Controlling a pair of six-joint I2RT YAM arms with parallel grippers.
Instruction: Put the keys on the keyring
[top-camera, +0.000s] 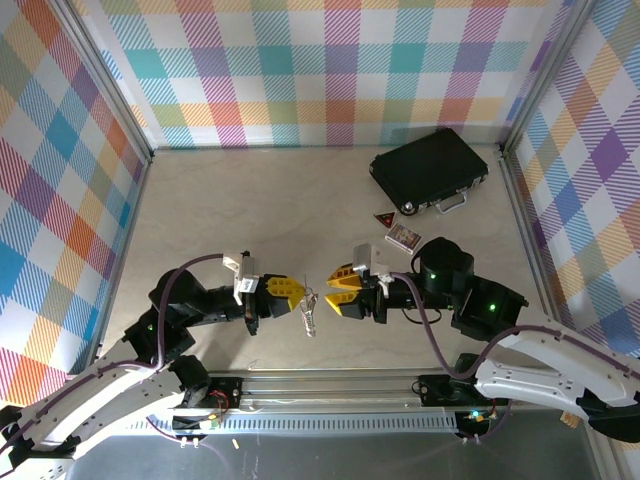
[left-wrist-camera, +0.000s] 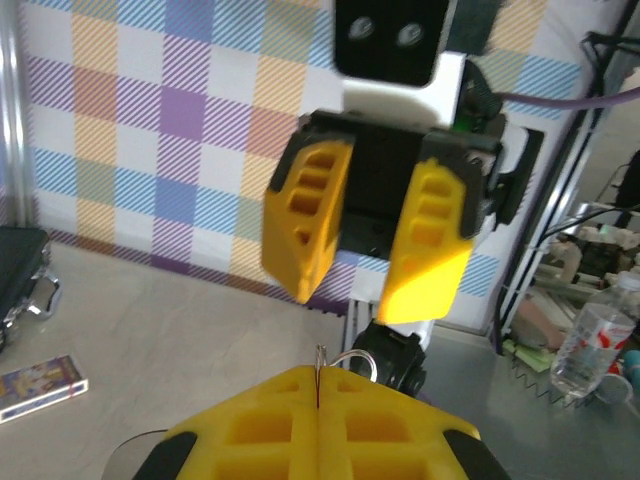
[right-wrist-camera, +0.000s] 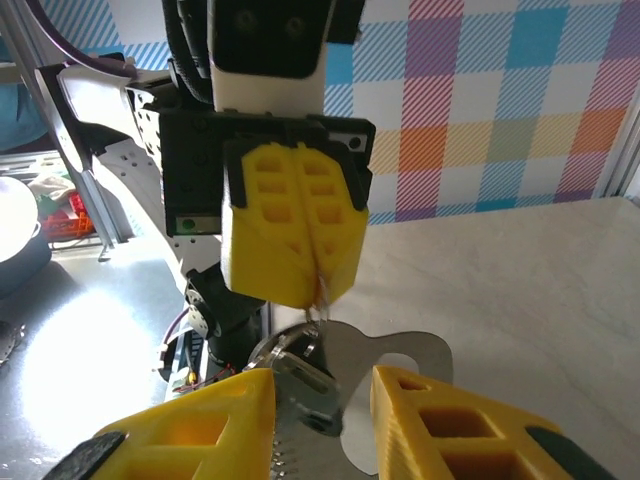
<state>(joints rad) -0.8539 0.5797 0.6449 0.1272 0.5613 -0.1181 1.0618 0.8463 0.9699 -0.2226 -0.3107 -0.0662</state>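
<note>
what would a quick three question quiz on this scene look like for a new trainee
1. True or false: the left gripper is shut on the keyring.
2. Pick one. The right gripper is: A) open, facing the left gripper B) shut on a key C) shut and empty.
3. Short answer: what dangles beneath the left gripper?

Key
1. True.
2. A.
3. The keys.
</note>
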